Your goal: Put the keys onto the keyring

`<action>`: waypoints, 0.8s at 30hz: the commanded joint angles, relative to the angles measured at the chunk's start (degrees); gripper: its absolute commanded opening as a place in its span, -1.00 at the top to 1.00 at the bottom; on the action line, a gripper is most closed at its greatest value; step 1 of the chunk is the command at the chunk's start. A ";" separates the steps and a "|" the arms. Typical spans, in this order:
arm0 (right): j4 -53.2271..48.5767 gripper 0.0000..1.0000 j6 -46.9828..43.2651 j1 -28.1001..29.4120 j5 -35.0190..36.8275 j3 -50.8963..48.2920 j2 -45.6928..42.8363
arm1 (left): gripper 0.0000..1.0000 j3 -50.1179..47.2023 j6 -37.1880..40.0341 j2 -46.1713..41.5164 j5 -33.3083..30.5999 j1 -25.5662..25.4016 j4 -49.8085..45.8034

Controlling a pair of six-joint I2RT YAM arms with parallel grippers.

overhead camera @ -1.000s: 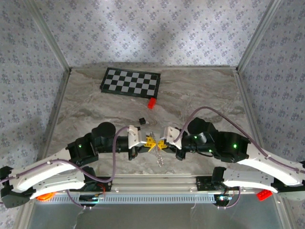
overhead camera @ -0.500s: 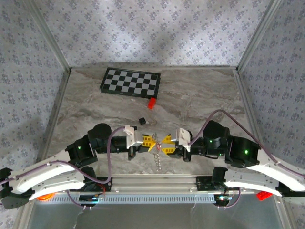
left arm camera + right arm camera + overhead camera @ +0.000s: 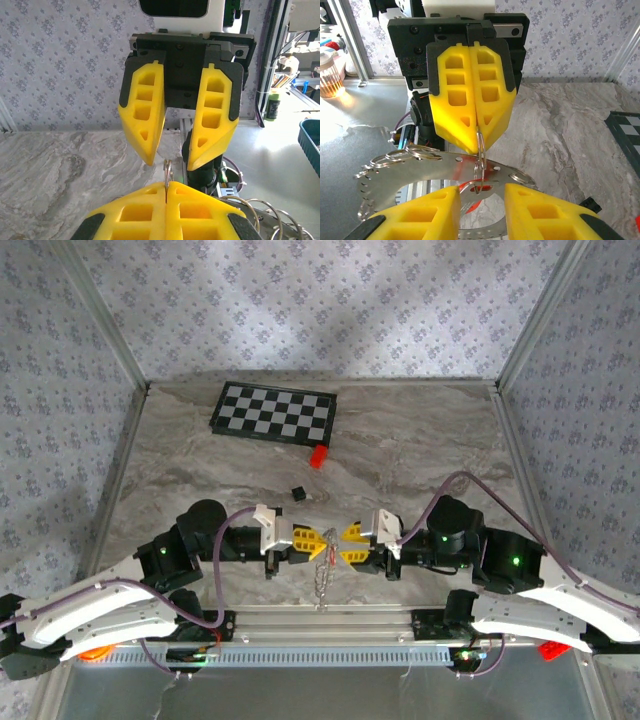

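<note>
**A:** where's the keyring point(image 3: 321, 580) at?

**B:** dangling at 6 o'clock off the left gripper point(image 3: 323, 543), out over the near edge of the marble table point(image 3: 430, 460). That gripper is squeezed flat on one thin ring of it, pads pressed together. The right gripper point(image 3: 342, 545) sits just at its 3 o'clock, tips facing it. Its fingers are partly open and holding nothing.

**A:** and the keys?

**B:** can't tell tbh. The right wrist cam has a red sliver point(image 3: 468, 186) behind the ring, too hidden to call. Farther out there's a black cube point(image 3: 297, 493) at 11 o'clock, a red block point(image 3: 318, 456) at 12, then a checkerboard point(image 3: 274, 413).
</note>
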 commanded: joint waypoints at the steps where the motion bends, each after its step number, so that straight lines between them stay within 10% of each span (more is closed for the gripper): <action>1: 2.08 0.42 1.13 -0.15 -1.04 -0.28 -0.31 | 1.00 0.07 -0.52 -0.89 2.16 0.17 4.12; 24: 2.24 0.81 1.71 -2.36 -4.76 -1.48 2.13 | 1.00 0.50 -0.58 -0.60 3.17 0.17 4.18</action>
